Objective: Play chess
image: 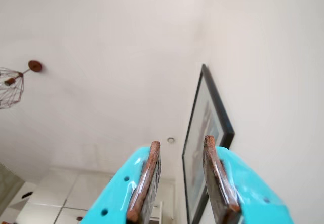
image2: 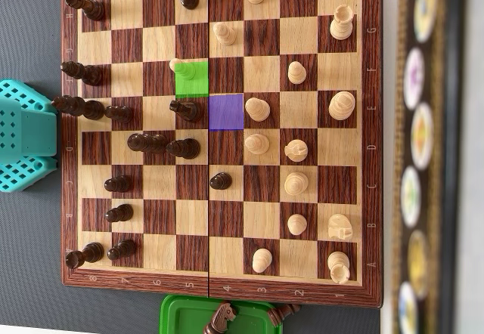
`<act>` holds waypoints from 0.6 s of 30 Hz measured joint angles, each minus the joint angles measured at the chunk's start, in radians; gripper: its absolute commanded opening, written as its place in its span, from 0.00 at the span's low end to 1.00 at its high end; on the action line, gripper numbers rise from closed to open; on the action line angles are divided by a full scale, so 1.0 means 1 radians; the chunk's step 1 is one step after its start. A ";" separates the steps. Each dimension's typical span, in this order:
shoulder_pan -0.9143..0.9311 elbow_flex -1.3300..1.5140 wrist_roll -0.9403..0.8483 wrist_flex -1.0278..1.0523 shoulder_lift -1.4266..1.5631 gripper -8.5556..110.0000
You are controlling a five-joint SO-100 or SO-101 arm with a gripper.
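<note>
The turquoise plastic pincer [image: 183, 177] points up at a white ceiling in the wrist view, its two rust-brown padded fingers [image: 146, 181] held narrowly apart with nothing between them. Beyond them hang a black-framed picture [image: 208, 133] on the wall and a copper wire lamp [image: 11, 86] at the left edge. In the overhead view, the arm's turquoise perforated base [image2: 26, 134] sits at the left edge of the wooden chessboard [image2: 219, 134], beside the dark pieces' side. The board lies on a grey bench [image2: 30, 17], dark pieces spread over its left half and pale pieces over its right. A pale wooden pawn [image2: 180, 66] stands on a square tinted green [image2: 192, 79]; the square tinted purple [image2: 226, 112] diagonally below it is bare, with a dark wooden pawn [image2: 185, 109] just to its left. A green plastic tray [image2: 181, 315] holding captured pieces rests below the board.
</note>
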 measured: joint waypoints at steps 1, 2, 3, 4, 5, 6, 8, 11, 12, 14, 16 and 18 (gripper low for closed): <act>0.000 0.000 0.000 -0.037 0.000 0.18; 0.002 0.000 0.000 -0.074 0.000 0.18; 0.003 0.000 0.000 -0.103 0.000 0.18; 0.006 0.000 0.000 -0.133 0.000 0.18; 0.008 0.000 0.000 -0.166 0.000 0.18; 0.008 0.000 0.000 -0.196 0.000 0.18; 0.008 0.000 0.000 -0.247 0.000 0.18; 0.008 0.000 -0.003 -0.284 0.000 0.18; 0.008 0.000 -0.003 -0.293 0.000 0.18; 0.009 0.000 -0.003 -0.325 0.000 0.18; 0.006 0.000 -0.003 -0.345 0.002 0.18; 0.002 0.000 -0.003 -0.351 0.002 0.18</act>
